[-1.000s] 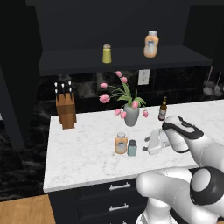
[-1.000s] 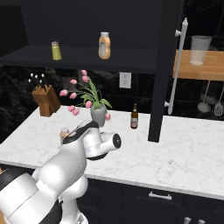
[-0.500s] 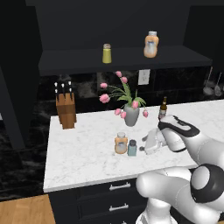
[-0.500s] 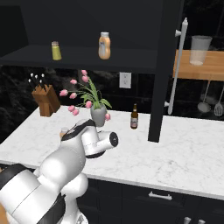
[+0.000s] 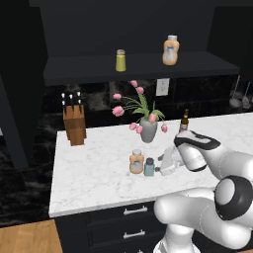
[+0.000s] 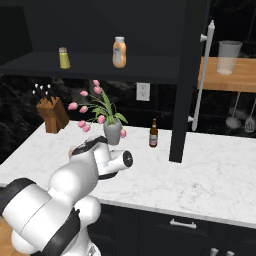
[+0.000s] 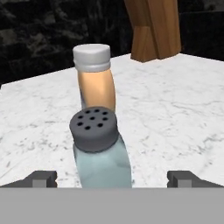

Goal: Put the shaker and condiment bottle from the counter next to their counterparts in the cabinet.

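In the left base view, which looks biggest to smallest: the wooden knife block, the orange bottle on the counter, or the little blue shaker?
1. Brown wooden knife block, clearly largest.
2. Squat orange bottle with silver-grey cap.
3. Pale blue-grey shaker with dark cap, slightly shorter and slimmer than the bottle beside it.

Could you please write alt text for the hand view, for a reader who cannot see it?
A pale blue shaker with a dark holed cap stands between the open gripper's fingertips. An orange bottle stands just behind it on the marble counter, a wooden knife block beyond.
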Controlling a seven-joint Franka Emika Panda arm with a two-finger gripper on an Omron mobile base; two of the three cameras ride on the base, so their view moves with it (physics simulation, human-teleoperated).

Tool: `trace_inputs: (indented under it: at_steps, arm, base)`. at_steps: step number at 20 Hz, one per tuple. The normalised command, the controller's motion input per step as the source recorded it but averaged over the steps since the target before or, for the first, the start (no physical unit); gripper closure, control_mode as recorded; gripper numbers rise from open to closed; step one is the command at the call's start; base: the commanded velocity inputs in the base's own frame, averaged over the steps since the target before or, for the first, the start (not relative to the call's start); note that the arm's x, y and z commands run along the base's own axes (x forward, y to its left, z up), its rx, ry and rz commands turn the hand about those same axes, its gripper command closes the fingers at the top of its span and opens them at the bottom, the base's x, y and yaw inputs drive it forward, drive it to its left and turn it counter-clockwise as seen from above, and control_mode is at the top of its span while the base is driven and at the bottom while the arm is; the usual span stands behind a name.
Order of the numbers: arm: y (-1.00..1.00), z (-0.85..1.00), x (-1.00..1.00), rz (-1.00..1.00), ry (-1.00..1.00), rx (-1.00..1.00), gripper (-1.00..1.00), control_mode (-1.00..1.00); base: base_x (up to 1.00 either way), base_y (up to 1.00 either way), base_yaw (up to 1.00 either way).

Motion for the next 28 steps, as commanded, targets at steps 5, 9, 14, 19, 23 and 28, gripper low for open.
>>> trace_inputs:
  at_steps: [5, 9, 14, 19, 23, 28]
  arm:
    - [0.18, -0.11, 0.01, 0.00, 0.00, 0.00, -1.00, -1.00]
    - [0.19, -0.15, 0.04, 0.00, 0.00, -0.01, -1.00, -1.00]
    - [0.39, -0.32, 0.03, 0.00, 0.00, -0.05, -1.00, -1.00]
    - [0.45, -0.35, 0.04, 0.01, 0.09, -0.06, 1.00, -1.00]
    - [-0.07, -0.05, -0.45, -0.06, -0.04, 0.02, 1.00, -1.00]
    - [-0.14, 0.00, -0.90, -0.23, -0.15, 0.02, 1.00, -1.00]
  base:
    - [0.00, 0.00, 0.00]
    - [0.00, 0.00, 0.00]
    - [0.00, 0.00, 0.00]
    - [0.00, 0.00, 0.00]
    - [0.00, 0.00, 0.00]
    - [0.00, 0.00, 0.00]
